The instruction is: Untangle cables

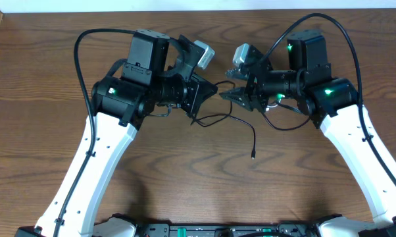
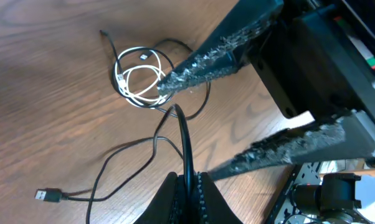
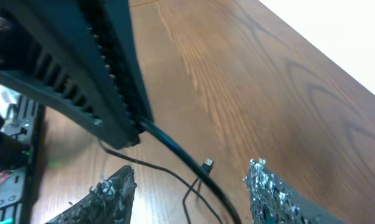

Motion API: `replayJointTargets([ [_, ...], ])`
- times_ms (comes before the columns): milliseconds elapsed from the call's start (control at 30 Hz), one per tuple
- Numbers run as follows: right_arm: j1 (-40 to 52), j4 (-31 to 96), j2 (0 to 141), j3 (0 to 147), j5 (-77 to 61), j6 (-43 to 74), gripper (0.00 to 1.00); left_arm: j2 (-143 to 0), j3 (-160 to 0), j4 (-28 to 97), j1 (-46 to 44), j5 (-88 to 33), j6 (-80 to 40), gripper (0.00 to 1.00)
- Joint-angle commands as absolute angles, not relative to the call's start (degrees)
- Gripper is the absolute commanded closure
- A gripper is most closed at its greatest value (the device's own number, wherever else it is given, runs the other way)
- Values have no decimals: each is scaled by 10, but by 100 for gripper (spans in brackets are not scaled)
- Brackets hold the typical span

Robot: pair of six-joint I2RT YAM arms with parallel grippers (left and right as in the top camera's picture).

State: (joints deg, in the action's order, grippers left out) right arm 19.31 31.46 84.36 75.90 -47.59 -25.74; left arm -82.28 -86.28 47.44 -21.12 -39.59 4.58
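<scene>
Your left claw [image 2: 189, 186] clamps the black cable [image 2: 184, 132]; your right claw [image 3: 190, 191] gapes astride it. The white cable [image 2: 137, 78] lies coiled on the table [image 2: 50, 124]: pulling could cinch the 2 together.

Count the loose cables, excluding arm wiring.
2. White cable lies coiled on the table; black cable is pinched in the left gripper and trails past the coil. The arms may hide more.

Wood tbl [image 1: 40, 131]: white cable [image 2: 121, 79] coil, blk cable [image 1: 254, 139]
</scene>
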Motion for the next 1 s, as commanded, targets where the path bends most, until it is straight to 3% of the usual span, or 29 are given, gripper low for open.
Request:
replayJointTargets([
  [0, 196, 310, 847, 761, -461, -251, 46, -820, -875, 474, -213, -426, 56, 92],
  [200, 196, 308, 847, 761, -453, -251, 46, -820, -875, 473, -213, -463, 56, 92],
  [333, 196, 306, 847, 761, -453, -251, 54, -820, -875, 474, -213, -474, 56, 93],
  [500, 196, 303, 847, 761, -454, -239, 71, -820, -875, 473, -213, -474, 55, 92],
  [567, 196, 293, 847, 761, -454, -219, 87, -820, -875, 473, -213, -473, 56, 92],
  [600, 196, 286, 847, 761, -453, -203, 97, -820, -875, 473, -213, -470, 56, 92],
  [633, 196, 275, 847, 761, -453, -178, 99, -820, -875, 473, -213, -465, 56, 92],
  [967, 154, 80, 827, 761, -268, 184, 99, -820, -875, 476, -213, -443, 55, 92],
])
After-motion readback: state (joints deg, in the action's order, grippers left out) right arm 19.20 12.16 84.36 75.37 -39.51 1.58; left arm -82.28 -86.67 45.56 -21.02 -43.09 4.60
